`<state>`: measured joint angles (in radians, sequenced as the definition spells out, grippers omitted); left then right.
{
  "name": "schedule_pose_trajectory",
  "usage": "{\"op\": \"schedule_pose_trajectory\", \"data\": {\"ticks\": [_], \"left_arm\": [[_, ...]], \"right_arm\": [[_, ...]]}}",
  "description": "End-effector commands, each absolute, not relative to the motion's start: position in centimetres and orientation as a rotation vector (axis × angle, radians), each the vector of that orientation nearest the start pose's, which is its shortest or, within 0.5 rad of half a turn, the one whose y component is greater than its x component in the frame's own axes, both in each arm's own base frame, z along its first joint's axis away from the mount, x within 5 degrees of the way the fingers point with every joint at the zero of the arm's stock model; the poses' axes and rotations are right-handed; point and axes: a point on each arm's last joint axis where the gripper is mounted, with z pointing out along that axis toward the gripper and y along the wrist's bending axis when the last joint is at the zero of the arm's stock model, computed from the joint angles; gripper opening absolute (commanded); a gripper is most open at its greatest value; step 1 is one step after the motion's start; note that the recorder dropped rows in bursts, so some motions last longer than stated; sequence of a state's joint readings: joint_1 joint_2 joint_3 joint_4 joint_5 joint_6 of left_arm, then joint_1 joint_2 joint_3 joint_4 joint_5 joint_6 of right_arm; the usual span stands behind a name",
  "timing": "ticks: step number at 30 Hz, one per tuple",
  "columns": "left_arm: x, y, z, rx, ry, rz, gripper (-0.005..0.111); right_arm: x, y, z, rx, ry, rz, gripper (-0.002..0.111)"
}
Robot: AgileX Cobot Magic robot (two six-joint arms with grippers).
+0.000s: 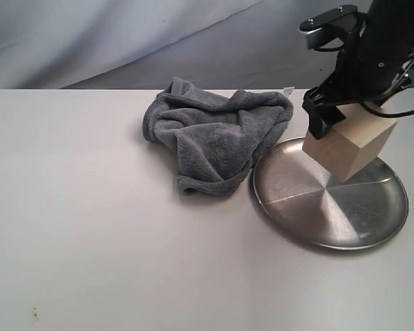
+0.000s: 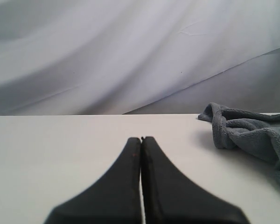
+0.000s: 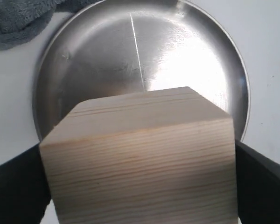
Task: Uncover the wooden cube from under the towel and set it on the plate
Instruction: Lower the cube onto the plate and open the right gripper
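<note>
Jaws of the right gripper [image 1: 352, 117] are clamped on opposite faces of the wooden cube [image 1: 348, 148], holding it tilted over the far half of the brushed-steel plate [image 1: 331, 207]; its lowest corner is well clear of the plate. Jaws of the left gripper [image 2: 141, 140] are pressed together with nothing between them, well above the white table [image 1: 90, 241]. Crumpled in a heap, the blue-grey towel [image 1: 214, 134] lies on the table just beside the plate's left rim, clear of the cube.
</note>
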<state>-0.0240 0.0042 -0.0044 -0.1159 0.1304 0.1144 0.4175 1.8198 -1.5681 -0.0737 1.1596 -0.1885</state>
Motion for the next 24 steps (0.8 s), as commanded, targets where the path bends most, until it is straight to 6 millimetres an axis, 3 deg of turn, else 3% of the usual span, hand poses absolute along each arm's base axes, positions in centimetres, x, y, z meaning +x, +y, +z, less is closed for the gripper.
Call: {"op": "schedule_pose_trajectory", "data": {"ticks": [1, 8, 14, 24], "left_arm": [[5.6, -0.3, 20.1, 0.026, 1.613, -0.032, 0.0], [5.6, -0.3, 20.1, 0.026, 1.613, -0.032, 0.0], [5.6, -0.3, 20.1, 0.026, 1.613, -0.032, 0.0], [5.6, -0.3, 20.1, 0.026, 1.613, -0.032, 0.0]], "right_arm": [[36.0, 14.7, 26.3, -0.804, 2.747, -0.015, 0.0], [37.2, 15.2, 23.1, -0.763, 2.798, -0.01, 0.0], [38.2, 14.4, 20.5, -0.686, 2.882, -0.02, 0.0], [38.6, 14.1, 18.4, -0.658, 2.943, -0.029, 0.0]]}}
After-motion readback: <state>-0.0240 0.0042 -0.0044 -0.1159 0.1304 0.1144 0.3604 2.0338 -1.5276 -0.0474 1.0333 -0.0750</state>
